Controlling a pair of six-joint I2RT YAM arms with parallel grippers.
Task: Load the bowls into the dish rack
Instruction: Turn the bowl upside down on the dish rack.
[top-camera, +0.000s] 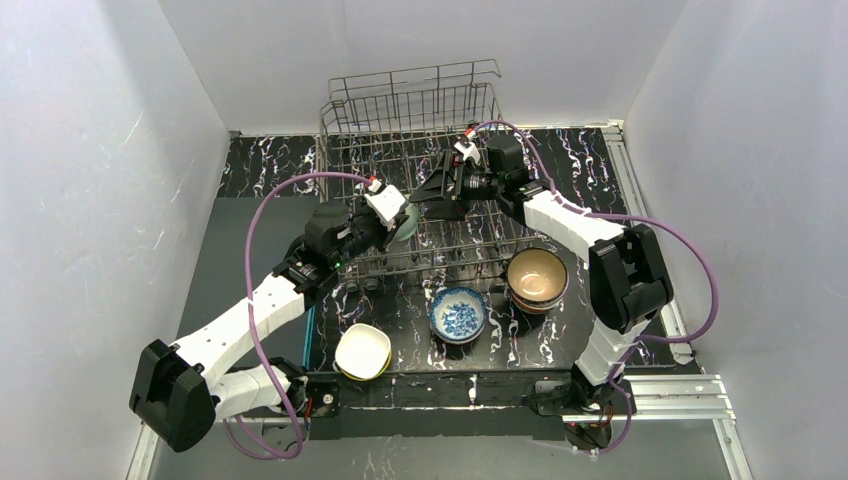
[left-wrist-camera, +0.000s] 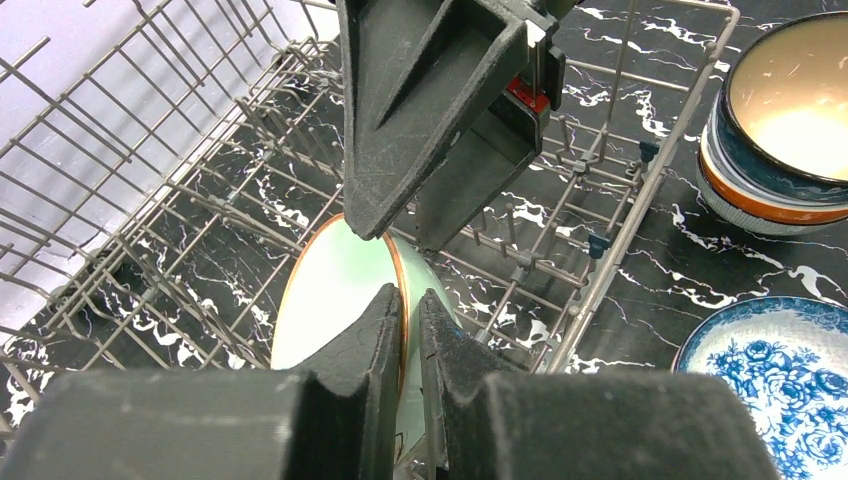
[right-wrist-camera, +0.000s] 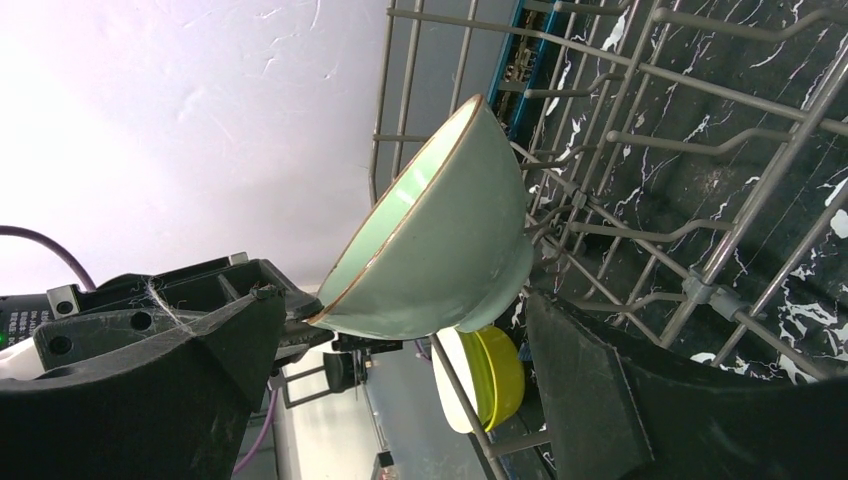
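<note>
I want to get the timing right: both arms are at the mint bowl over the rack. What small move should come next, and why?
Probably open the left gripper, then close the right gripper on the mint bowl. Its jaws stand open on either side of the bowl, while the left gripper pinches the rim, shut, above the dish rack. The left should let go first.

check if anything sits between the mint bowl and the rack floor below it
Nothing visible does. The mint bowl, pinched at its rim by the left gripper, hangs over bare tines of the dish rack. The open right gripper straddles it, not under it.
</note>
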